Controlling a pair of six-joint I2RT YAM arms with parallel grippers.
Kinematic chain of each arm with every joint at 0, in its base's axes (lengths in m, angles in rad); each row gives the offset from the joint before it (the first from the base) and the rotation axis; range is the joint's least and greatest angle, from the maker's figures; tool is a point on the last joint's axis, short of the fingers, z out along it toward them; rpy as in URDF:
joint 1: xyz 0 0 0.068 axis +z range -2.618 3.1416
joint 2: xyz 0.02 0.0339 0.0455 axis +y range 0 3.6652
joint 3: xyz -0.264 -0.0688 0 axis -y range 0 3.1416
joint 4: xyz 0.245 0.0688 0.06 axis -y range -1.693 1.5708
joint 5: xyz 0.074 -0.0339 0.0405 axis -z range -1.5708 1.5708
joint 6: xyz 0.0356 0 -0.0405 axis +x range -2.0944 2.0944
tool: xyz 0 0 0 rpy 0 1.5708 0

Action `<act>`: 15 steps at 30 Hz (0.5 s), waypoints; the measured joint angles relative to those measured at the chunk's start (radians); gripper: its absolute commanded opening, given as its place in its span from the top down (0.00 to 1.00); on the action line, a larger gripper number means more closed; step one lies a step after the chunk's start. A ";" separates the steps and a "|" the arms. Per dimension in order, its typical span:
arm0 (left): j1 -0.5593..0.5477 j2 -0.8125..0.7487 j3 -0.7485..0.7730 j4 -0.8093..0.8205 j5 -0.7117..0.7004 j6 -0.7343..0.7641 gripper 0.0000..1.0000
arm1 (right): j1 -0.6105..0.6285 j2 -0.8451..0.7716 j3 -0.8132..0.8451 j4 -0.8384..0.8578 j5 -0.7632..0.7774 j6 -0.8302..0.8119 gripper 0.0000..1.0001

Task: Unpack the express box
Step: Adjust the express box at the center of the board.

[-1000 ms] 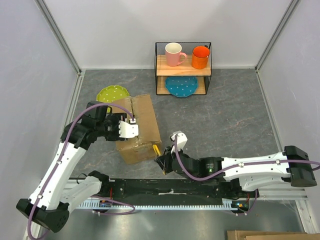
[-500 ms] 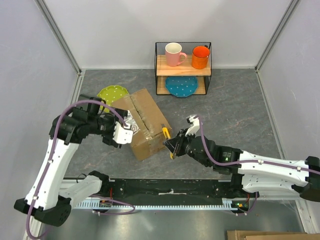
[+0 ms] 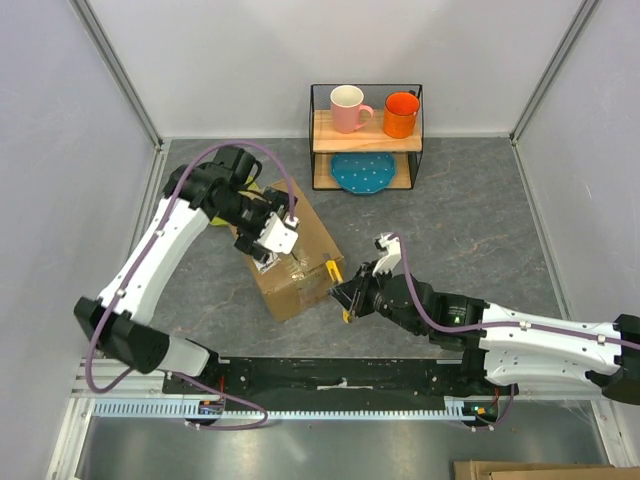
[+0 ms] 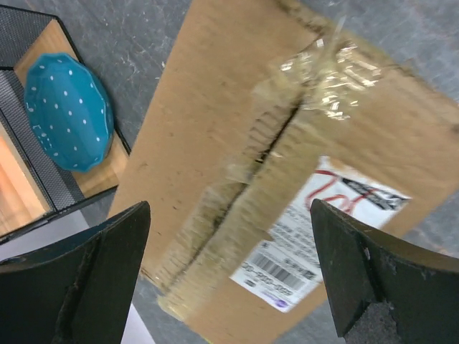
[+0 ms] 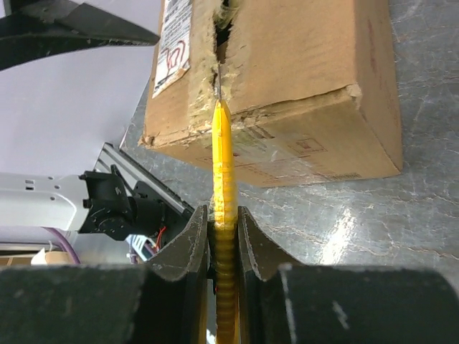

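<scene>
The express box (image 3: 300, 262), a brown carton, lies askew on the grey floor. Its taped top seam (image 4: 269, 147) is torn and split, and a white label with red print (image 4: 326, 226) sits beside the seam. My left gripper (image 3: 273, 236) hovers over the box's far left part with its jaws wide open and nothing between them; in the left wrist view the left gripper (image 4: 229, 211) frames the seam and the label. My right gripper (image 5: 223, 213) is shut on a yellow utility knife (image 5: 224, 158). The knife's tip is by the right corner of the box's near end (image 5: 287, 79). The right gripper (image 3: 352, 296) sits just right of that end.
A black wire shelf (image 3: 366, 135) stands at the back with a pink mug (image 3: 349, 108) and an orange mug (image 3: 401, 114) on top and a blue dotted plate (image 3: 363, 172) below. That plate (image 4: 68, 111) lies close to the box's far side. Grey walls close in left and right.
The left arm swung from the box's left side to above its far end and its jaws opened wider. The box turned and slid right. The right gripper moved right with the knife.
</scene>
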 measured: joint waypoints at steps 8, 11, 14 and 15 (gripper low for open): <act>-0.066 0.084 0.000 0.010 -0.103 0.051 0.01 | -0.121 -0.003 0.023 -0.103 0.110 -0.023 1.00; -0.078 0.073 -0.030 0.016 -0.125 0.055 0.01 | -0.264 0.024 0.074 -0.107 0.095 -0.058 1.00; -0.081 0.040 -0.060 0.033 -0.147 0.055 0.02 | -0.380 0.086 0.110 -0.072 0.034 -0.079 1.00; -0.082 0.027 -0.072 0.034 -0.156 0.055 0.02 | -0.403 0.111 0.113 -0.058 0.004 -0.080 1.00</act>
